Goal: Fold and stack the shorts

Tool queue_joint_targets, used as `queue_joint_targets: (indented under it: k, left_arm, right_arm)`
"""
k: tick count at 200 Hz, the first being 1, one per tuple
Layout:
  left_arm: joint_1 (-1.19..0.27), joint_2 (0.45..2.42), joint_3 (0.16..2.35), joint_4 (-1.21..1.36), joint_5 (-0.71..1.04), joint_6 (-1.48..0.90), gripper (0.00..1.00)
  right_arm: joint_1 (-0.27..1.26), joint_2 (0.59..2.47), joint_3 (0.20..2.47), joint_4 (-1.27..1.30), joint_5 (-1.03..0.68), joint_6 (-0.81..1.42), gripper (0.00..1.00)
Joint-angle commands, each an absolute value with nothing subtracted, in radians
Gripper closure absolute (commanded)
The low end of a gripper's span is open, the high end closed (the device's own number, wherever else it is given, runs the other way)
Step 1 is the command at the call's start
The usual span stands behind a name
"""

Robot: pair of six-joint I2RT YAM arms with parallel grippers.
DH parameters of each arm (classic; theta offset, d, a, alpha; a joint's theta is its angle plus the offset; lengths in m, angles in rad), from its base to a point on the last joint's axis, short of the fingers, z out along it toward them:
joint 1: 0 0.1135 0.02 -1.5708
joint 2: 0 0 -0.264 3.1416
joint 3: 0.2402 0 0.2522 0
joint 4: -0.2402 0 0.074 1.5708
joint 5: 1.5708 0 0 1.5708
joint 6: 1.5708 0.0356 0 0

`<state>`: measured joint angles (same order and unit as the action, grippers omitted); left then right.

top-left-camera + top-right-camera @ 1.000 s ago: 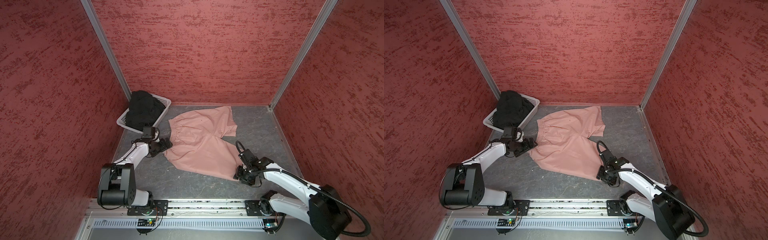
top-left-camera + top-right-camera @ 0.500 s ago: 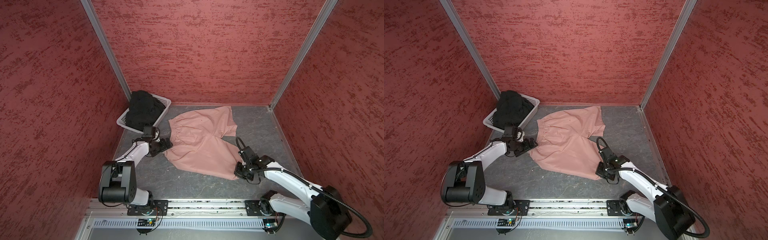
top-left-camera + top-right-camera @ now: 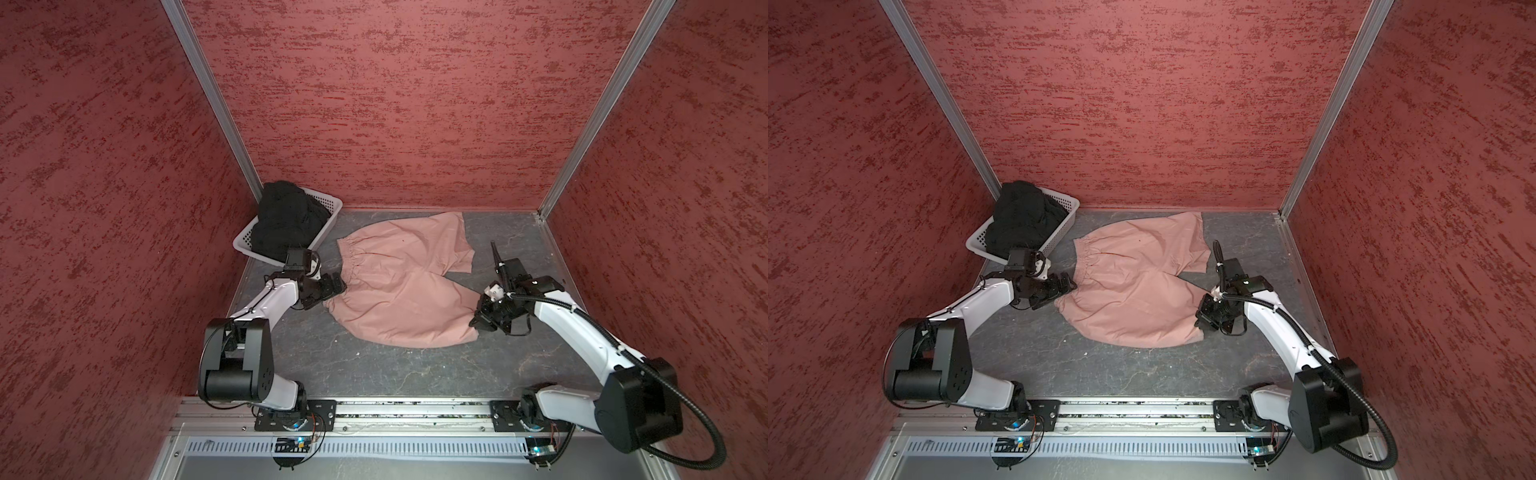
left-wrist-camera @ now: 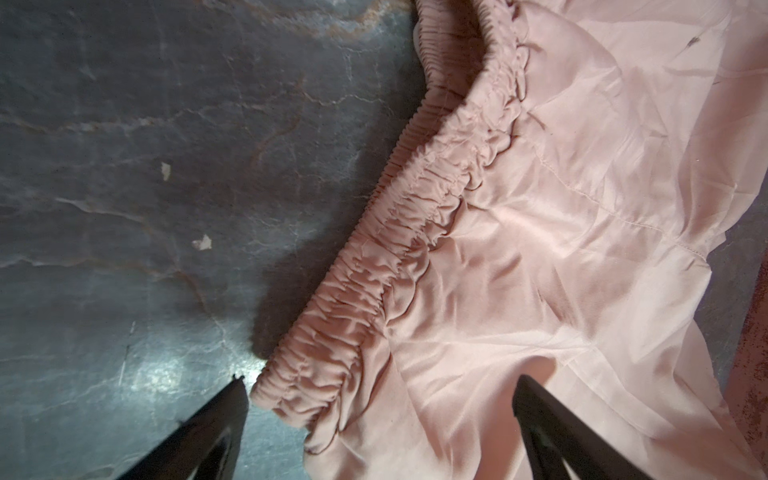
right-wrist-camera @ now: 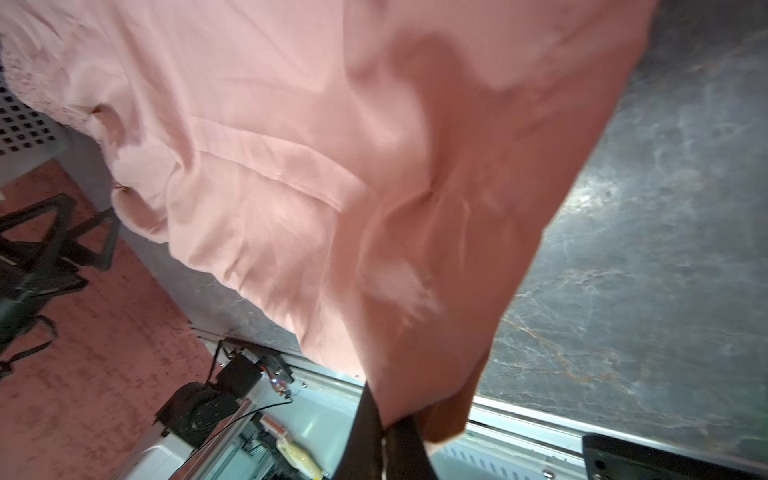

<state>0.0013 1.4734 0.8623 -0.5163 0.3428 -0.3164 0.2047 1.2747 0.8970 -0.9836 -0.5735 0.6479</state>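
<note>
The right claw (image 5: 388, 428) is pinched tight on the hem corner of the dusty-pink shorts (image 3: 399, 282), at the leg nearest the rail. The cloth rises from the desk (image 3: 374, 374) into the grip, which looks like the hold needed to pull that leg out straight and flat. The left claw (image 4: 379, 380) stands wide, holding nothing. One finger is beside the end of the gathered waistband and the other is over the cloth, so I'd say it is lined up to take that corner so the two ends can move together. The rest of the pink pair lies spread flat in the middle of the desk, with the far leg reaching toward the back wall. In the back left corner, the white perforated basket (image 3: 328, 224) holds the black shorts (image 3: 286, 220), bunched and heaped above its rim, unfolded. No stack exists yet.
</note>
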Motion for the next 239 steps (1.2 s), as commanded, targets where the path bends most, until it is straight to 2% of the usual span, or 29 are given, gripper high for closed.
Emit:
queue_joint_targets:
  k: [1,52,71,88,111,140,176,187,205,216,225,239]
  left_arm:
    - [0.009,1.486,0.877,-0.515,0.374,-0.298,0.01]
    - [0.014,1.490,0.879,-0.506,0.387,-0.296,0.01]
    - [0.016,1.506,0.907,-0.509,0.395,-0.293,0.01]
    - [0.015,1.505,0.917,-0.517,0.401,-0.295,0.01]
    - [0.015,1.487,0.910,-0.525,0.384,-0.300,0.01]
    - [0.015,1.501,0.906,-0.523,0.383,-0.303,0.01]
    - [0.015,1.558,0.917,-0.522,0.397,-0.287,0.01]
    - [0.012,1.560,0.913,-0.516,0.405,-0.288,0.01]
    - [0.007,1.549,0.908,-0.513,0.403,-0.294,0.01]
    - [0.003,1.537,0.907,-0.512,0.401,-0.299,0.01]
    - [0.000,1.529,0.907,-0.512,0.400,-0.303,0.01]
    - [0.000,1.525,0.913,-0.516,0.397,-0.304,0.01]
  right_arm:
    - [0.133,1.305,0.951,-0.959,-0.774,0.587,1.00]
    - [0.035,1.411,0.903,-0.893,-0.864,0.526,1.00]
    - [0.004,1.440,0.950,-0.826,-0.950,0.568,1.00]
    - [0.011,1.433,1.006,-0.861,-0.922,0.572,1.00]
    - [0.046,1.314,0.978,-1.002,-0.821,0.581,1.00]
    - [0.058,1.064,0.851,-1.139,-0.790,0.678,1.00]
    - [0.060,1.028,0.728,-1.204,-0.789,0.647,1.00]
    - [0.061,1.071,0.704,-1.186,-0.738,0.612,0.91]
    - [0.061,1.145,0.720,-1.159,-0.579,0.564,0.87]
    - [0.061,1.181,0.760,-1.141,-0.491,0.544,0.75]
    - [0.061,1.200,0.796,-1.119,-0.436,0.535,0.69]
    - [0.083,1.210,0.845,-1.057,-0.439,0.520,0.54]
